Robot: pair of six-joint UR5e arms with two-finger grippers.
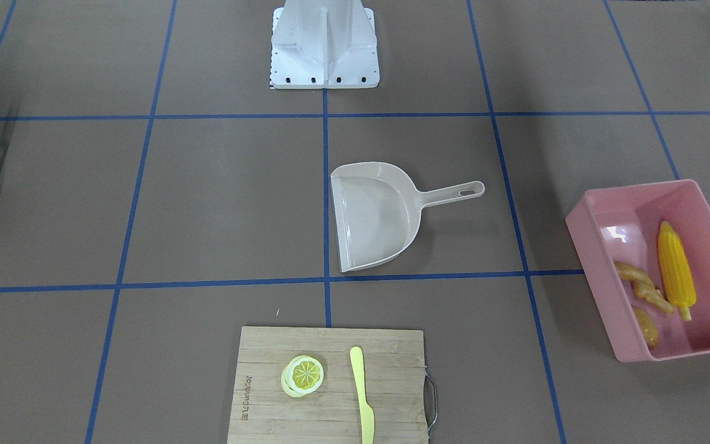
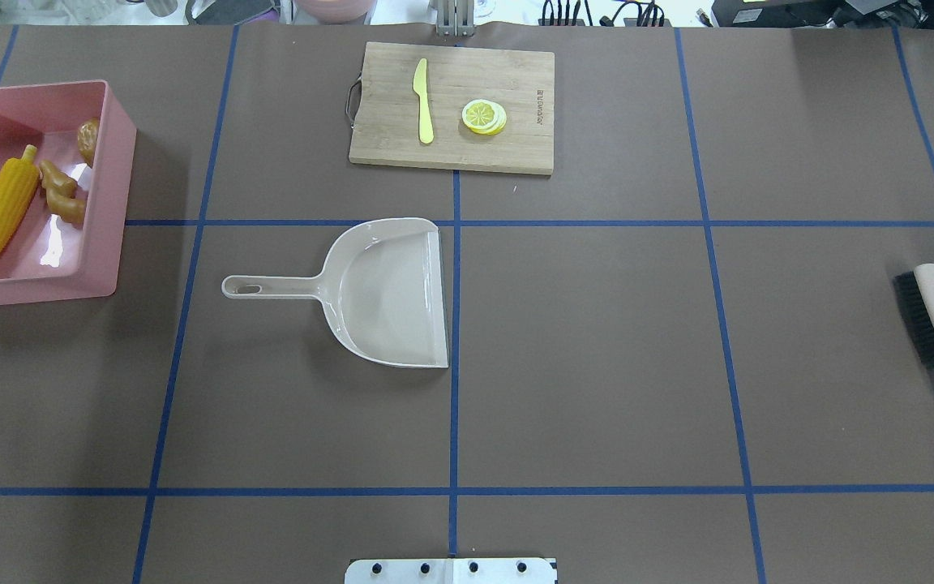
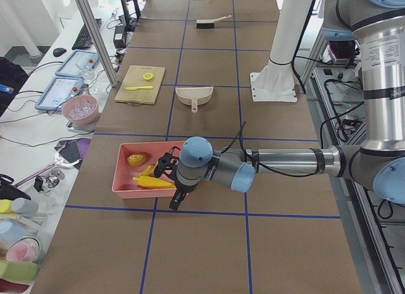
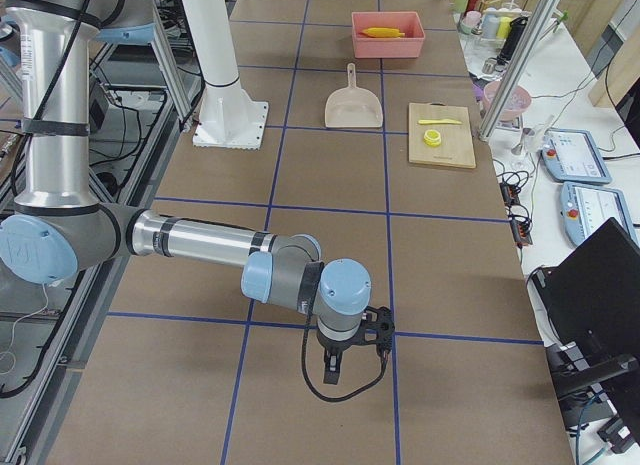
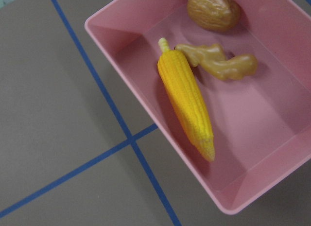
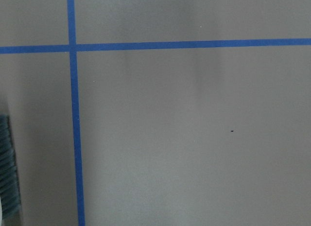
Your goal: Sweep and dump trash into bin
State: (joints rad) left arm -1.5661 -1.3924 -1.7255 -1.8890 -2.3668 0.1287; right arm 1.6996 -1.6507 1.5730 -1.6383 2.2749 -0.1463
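Note:
The pink bin (image 2: pixel 114 203) stands at the table's left end and holds the trash: a yellow corn cob (image 2: pixel 5 207), a knobbly ginger root (image 2: pixel 60 193) and a brown potato (image 2: pixel 88 139). The left wrist view looks straight down on the bin (image 5: pixel 121 65), with the corn (image 5: pixel 187 102), ginger (image 5: pixel 221 63) and potato (image 5: pixel 214 11) inside. My left gripper (image 3: pixel 172 202) hangs beside the bin's near wall and shows only in the side view; it is open. My right gripper (image 4: pixel 332 370) hovers over bare table at the other end; it is open too.
A beige dustpan (image 2: pixel 390 292) lies empty mid-table, handle toward the bin. A brush (image 2: pixel 933 316) lies at the right edge, its bristles (image 6: pixel 7 167) showing in the right wrist view. A wooden cutting board (image 2: pixel 516 146) at the far side carries a lemon slice (image 2: pixel 483 116) and yellow knife (image 2: pixel 423 101).

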